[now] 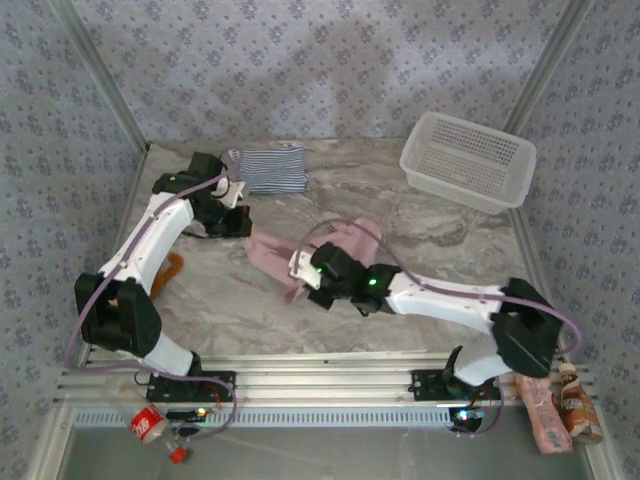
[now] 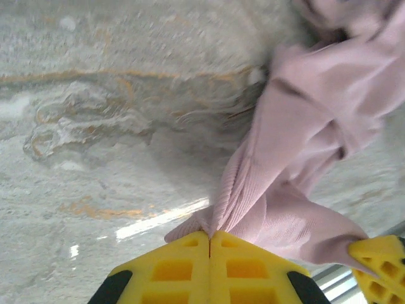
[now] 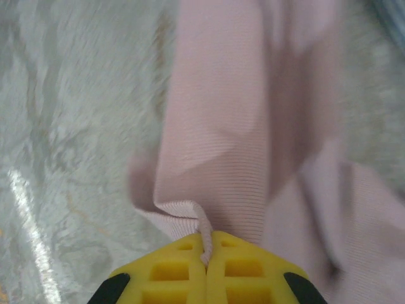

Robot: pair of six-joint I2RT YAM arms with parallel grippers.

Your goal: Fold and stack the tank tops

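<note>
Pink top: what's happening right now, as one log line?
left gripper: shut on pink top | right gripper: shut on pink top | striped top: lying far back

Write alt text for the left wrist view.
The left claw, shut, pinches an edge of the pink tank top. The bunched cloth runs from the yellow fingertips toward the upper right, over a marbled grey table.

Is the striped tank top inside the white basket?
No, the striped tank top lies on the table near the far edge, well apart from the basket.
</note>
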